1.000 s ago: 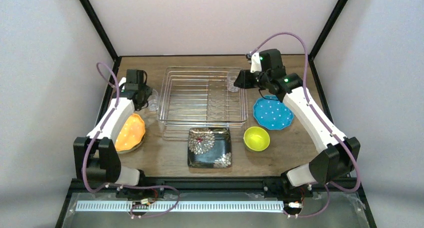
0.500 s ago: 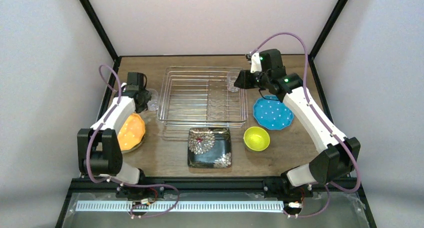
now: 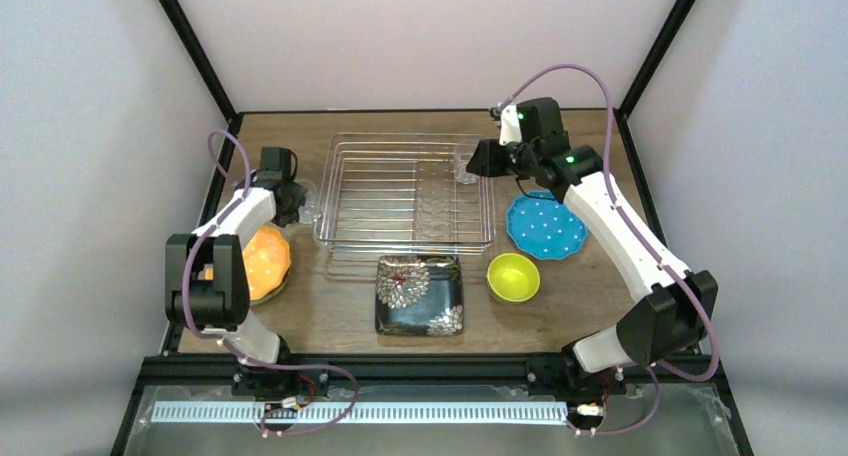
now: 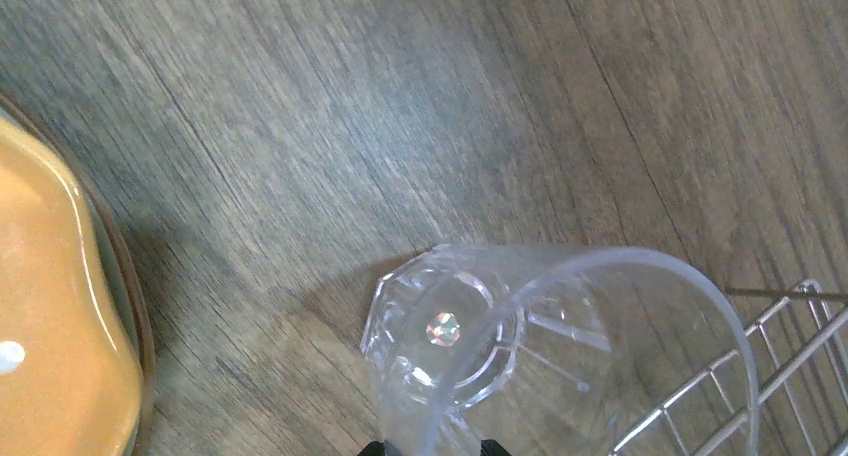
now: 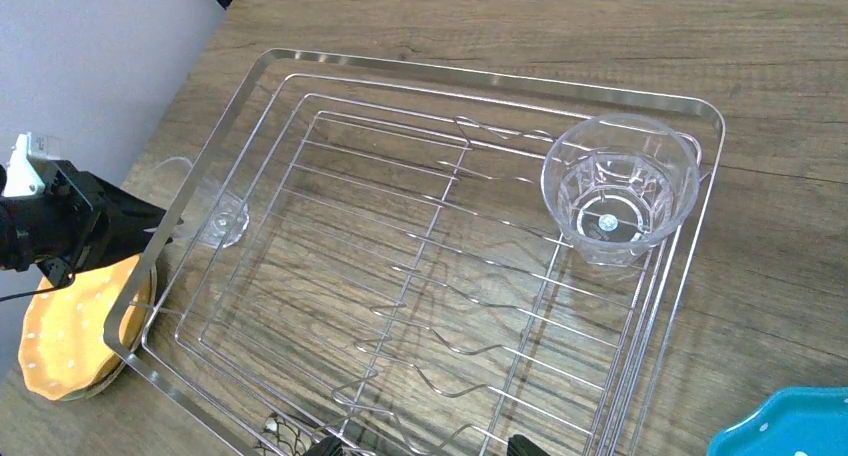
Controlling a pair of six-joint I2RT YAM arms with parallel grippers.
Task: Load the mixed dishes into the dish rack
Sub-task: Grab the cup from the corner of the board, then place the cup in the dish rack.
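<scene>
Nearest the arm bases, the black square floral plate point(image 3: 419, 294) lies flat on the wooden tabletop point(image 3: 330, 321), just in front of the dish rack's near side. To its right, apart from it, the small yellow-green bowl point(image 3: 513, 277) sits upright. On the left, the orange white-dotted plate point(image 3: 262, 264) lies partly under the left arm. The right wrist view shows a pale rim beneath it. Further back on the right, the blue white-dotted plate point(image 3: 545, 226) lies flat, just beside the rack's right side.

The silver wire dish rack point(image 3: 405, 191) fills the middle of the tabletop and holds a single item, a clear glass cup point(image 5: 618, 184). The cup stands upright in the rack's far right corner.

A second clear glass cup point(image 4: 520, 346) stands on the tabletop outside the rack, close against its left side about midway along it. The left fingers point(image 5: 135, 223) are at this cup. In the left wrist view their tips sit on either side of the cup's nearest wall, but whether they are pinching it cannot be told.

The right fingers point(image 5: 522, 446) are spread wide with nothing between them. They hang over the rack's far right part, near the cup in the corner but not touching it.
</scene>
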